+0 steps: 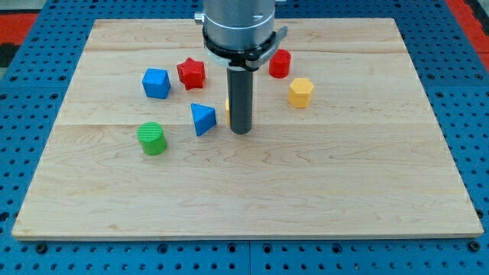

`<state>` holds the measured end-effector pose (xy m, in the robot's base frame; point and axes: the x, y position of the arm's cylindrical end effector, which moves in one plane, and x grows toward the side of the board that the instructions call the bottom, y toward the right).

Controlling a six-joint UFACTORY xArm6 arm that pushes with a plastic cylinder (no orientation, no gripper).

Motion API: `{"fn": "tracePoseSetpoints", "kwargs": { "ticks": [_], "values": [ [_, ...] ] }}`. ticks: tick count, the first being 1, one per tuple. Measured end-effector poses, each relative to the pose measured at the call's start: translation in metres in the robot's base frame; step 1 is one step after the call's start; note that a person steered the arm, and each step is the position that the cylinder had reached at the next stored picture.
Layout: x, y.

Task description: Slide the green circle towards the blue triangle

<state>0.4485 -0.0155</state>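
Observation:
The green circle (152,138) is a short round block at the view's left of the wooden board. The blue triangle (202,118) lies just up and to the right of it, a small gap apart. My tip (241,131) rests on the board to the right of the blue triangle, well right of the green circle and touching neither. The rod hides most of a yellow block (228,111) behind it.
A blue cube (156,83) and a red star (191,73) sit above the triangle. A red cylinder (280,63) and a yellow hexagon (300,92) sit at the upper right. The wooden board (306,198) lies on a blue pegboard table.

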Motion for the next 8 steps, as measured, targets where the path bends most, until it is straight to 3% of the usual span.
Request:
{"fn": "tracePoseSetpoints", "kwargs": {
  "ticks": [2,4,7,8],
  "values": [
    [-0.046,-0.01],
    [0.012,-0.004],
    [0.119,-0.112],
    [0.12,-0.149]
  ]
}}
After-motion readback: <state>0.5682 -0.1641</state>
